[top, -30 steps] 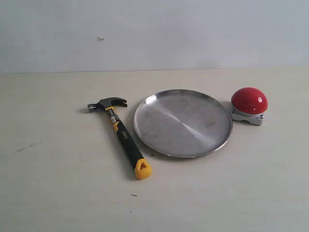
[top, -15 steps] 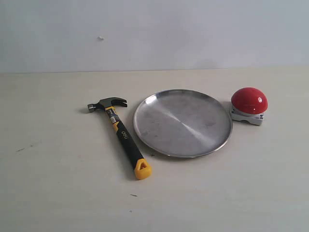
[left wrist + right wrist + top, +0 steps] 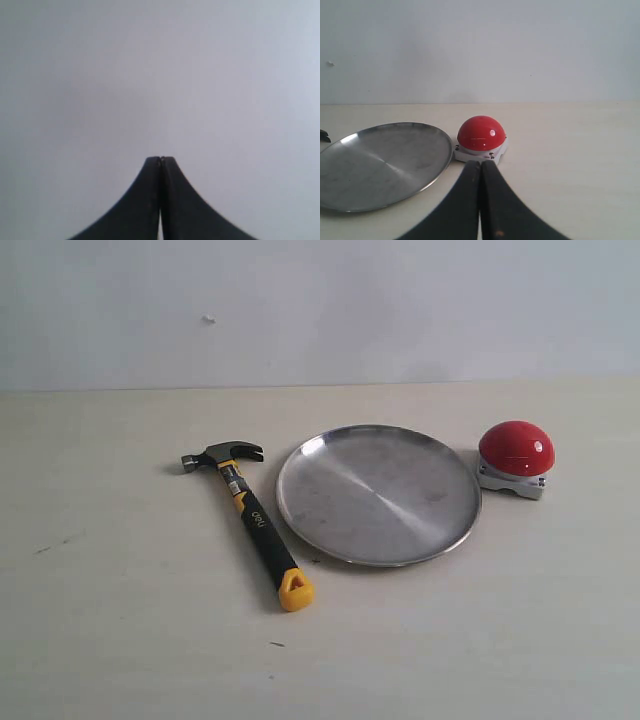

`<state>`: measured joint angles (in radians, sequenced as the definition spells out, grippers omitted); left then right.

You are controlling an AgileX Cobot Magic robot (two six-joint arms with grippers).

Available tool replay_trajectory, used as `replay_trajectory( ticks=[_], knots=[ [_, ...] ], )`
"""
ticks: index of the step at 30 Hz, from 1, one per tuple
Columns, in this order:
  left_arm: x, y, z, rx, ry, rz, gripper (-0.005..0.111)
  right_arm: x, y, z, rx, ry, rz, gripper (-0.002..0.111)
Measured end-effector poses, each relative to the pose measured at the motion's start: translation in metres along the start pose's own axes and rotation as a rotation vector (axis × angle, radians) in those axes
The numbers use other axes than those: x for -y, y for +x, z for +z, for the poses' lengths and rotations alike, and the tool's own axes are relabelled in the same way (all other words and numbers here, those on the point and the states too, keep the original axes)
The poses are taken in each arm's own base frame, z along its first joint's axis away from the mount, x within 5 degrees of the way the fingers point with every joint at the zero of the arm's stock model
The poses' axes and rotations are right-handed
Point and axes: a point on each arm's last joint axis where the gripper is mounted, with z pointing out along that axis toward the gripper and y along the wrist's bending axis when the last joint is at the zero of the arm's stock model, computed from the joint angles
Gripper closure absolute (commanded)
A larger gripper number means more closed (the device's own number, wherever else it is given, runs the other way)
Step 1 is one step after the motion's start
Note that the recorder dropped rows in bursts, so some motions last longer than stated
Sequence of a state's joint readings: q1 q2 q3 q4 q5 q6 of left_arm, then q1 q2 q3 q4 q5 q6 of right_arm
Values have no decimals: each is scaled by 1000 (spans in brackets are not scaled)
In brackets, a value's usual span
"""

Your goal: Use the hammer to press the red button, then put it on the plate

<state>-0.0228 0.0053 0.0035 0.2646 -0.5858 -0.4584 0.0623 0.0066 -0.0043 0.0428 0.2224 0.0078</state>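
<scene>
The hammer (image 3: 250, 520) lies flat on the table, dark head toward the wall, yellow end toward the front. To its right rests the silver plate (image 3: 300, 525), with nothing on it. The red button (image 3: 516, 448) sits on its grey-white base right of the plate. In the right wrist view my right gripper (image 3: 481, 162) is shut and holds nothing, with the red button (image 3: 481, 133) just beyond its tips and the plate (image 3: 432, 175) beside it. My left gripper (image 3: 160, 158) is shut too, facing only a blank pale surface. Neither gripper appears in the exterior view.
The pale table (image 3: 120, 640) runs back to a plain light wall (image 3: 400, 300). A few small dark specks (image 3: 276, 644) mark the tabletop near the front. A dark tip of the hammer head (image 3: 324, 135) peeks in at the edge of the right wrist view.
</scene>
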Motion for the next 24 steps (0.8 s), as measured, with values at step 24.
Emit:
replay_trajectory(
  ticks=[24],
  knots=[
    [28, -42, 129, -166, 397, -566, 107, 0, 0, 0, 0, 0, 0, 108]
  ],
)
